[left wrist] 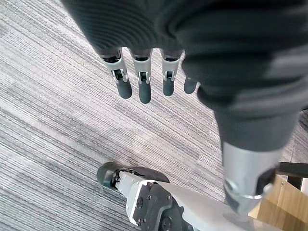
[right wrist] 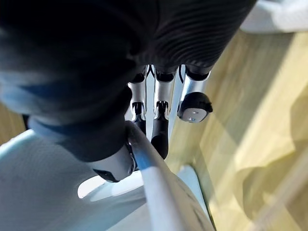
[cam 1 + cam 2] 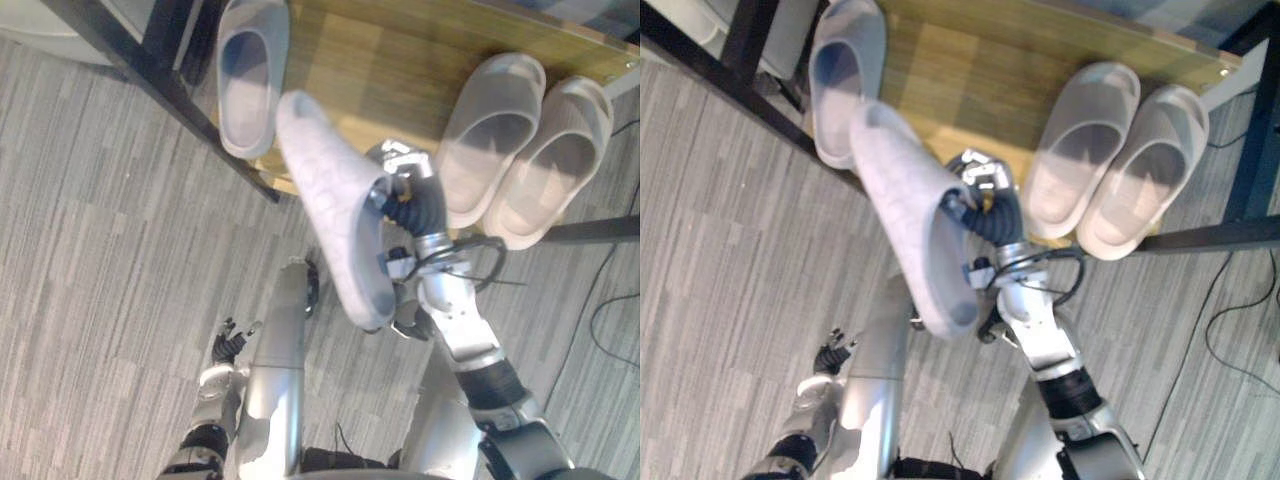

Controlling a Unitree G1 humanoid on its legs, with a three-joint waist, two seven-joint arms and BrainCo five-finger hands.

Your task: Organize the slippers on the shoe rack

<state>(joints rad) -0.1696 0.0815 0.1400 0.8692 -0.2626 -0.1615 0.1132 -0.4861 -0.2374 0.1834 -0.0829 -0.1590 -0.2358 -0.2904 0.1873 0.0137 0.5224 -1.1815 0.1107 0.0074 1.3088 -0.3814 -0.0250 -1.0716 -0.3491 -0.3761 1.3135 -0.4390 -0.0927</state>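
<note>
over the front of the shoe rack, the right hand is clamped on a pale slipper, tilted. placing looks underway; next, lower it flat beside the grey slipper. left hand hangs, fingers loose.

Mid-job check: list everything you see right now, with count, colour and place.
held slipper: one, pale blue-grey, upper and foot opening toward the camera, tilted in the air at the rack's front, one end near the shelved slipper.
shelved slipper: one, blue-grey, sole down at the shelf's left end.
pale slippers: two, off-white, side by side at the shelf's right end.
shelf: one, light wood.
rack frame: black bars round the shelf.
carpet: grey, striped, in front of the rack.
left hand: fingers straight, low over the carpet.
right hand: curled on the held slipper's edge.
</note>
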